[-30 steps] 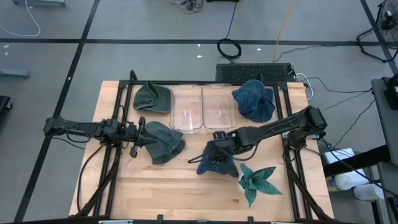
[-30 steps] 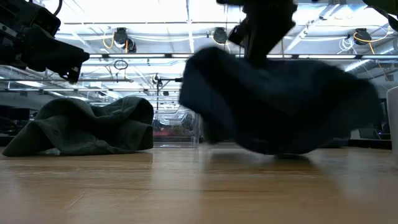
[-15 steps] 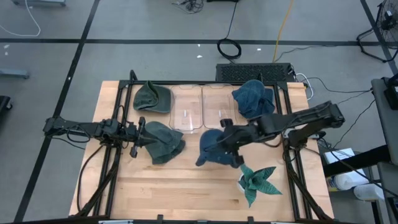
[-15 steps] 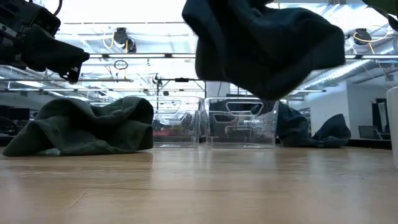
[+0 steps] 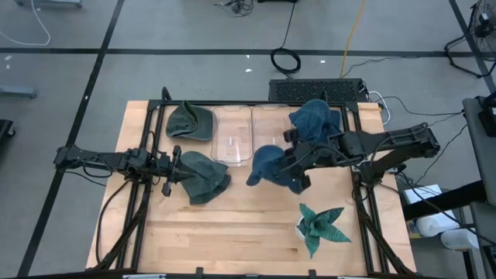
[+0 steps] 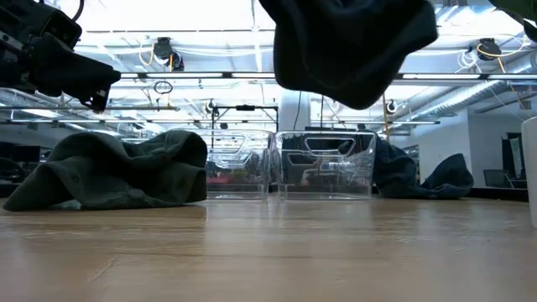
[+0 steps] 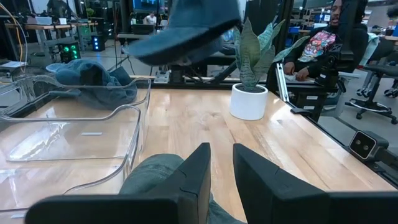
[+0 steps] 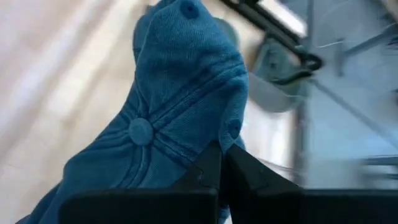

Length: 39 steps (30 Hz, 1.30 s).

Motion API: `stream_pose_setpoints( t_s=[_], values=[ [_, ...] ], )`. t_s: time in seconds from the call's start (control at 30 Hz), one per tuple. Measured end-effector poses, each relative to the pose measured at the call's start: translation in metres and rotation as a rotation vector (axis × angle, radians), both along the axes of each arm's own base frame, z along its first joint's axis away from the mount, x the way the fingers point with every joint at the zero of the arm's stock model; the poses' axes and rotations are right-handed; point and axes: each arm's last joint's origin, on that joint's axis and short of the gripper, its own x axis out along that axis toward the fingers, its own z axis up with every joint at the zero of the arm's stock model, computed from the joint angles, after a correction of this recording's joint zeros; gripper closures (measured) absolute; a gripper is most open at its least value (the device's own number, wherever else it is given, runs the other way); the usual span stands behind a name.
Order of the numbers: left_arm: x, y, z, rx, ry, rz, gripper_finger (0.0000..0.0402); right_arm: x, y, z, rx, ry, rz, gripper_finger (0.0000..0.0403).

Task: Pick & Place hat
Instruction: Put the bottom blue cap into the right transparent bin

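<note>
A blue hat [image 5: 273,166] was pinched tight by the right gripper [image 5: 298,160], in the air beside the clear bins [image 5: 253,133]. A potted plant [image 5: 319,225] stood near. The left gripper [image 5: 175,170] was held nearly closed over a green hat [image 5: 204,177].

Four hats are showing: two green, one [image 5: 188,121] at the tabletop's [image 5: 225,240] back-left corner and one [image 5: 203,176] by the left arm; two blue, one [image 5: 316,124] at the back right, one [image 5: 275,166] hanging in the air. Two clear bins [image 5: 232,138] [image 5: 272,133] are sitting side by side. One potted plant [image 5: 320,225] is standing in front.
</note>
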Motion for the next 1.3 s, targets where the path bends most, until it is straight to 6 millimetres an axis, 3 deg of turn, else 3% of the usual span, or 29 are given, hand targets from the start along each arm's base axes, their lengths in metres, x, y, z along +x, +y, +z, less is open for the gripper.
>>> stream_pose_setpoints(
  t_s=[0.27, 0.63, 0.8, 1.3],
  values=[
    [0.0, 0.0, 0.0, 0.0, 0.0, 0.0, 0.0325, -0.001, -0.015, 0.002, -0.302, 0.046, -0.021, 0.0403],
    [0.0, 0.0, 0.0, 0.0, 0.0, 0.0, 0.0325, 0.008, -0.039, 0.011, -0.561, 0.061, 0.057, 0.0403],
    [0.0, 0.0, 0.0, 0.0, 0.0, 0.0, 0.0325, 0.012, -0.052, 0.02, -0.703, 0.039, 0.013, 0.0403],
    [0.0, 0.0, 0.0, 0.0, 0.0, 0.0, 0.0325, 0.017, -0.1, 0.026, -0.885, 0.127, -0.028, 0.0403]
  ],
)
